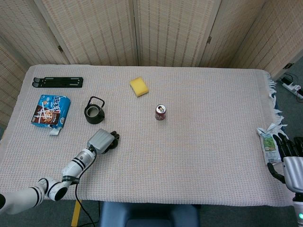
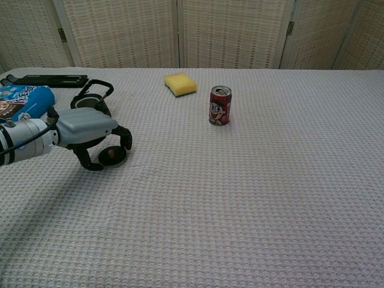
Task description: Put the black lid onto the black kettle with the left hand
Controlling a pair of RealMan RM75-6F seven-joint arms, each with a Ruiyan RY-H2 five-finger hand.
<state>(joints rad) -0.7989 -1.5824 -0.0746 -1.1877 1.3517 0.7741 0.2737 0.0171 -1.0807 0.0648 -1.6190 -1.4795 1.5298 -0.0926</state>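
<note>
The black kettle stands open-topped at the table's left, its handle raised. The small black lid with a tan knob lies flat on the cloth just in front of the kettle. My left hand arches over the lid, its dark fingers curved down on either side of it. The lid still rests on the cloth, and in the head view the hand hides it. My right hand hangs open off the table's right edge, holding nothing.
A red drink can stands mid-table, with a yellow sponge behind it. A blue snack pack and a black folding stand lie left of the kettle. A green-white packet lies by the right hand.
</note>
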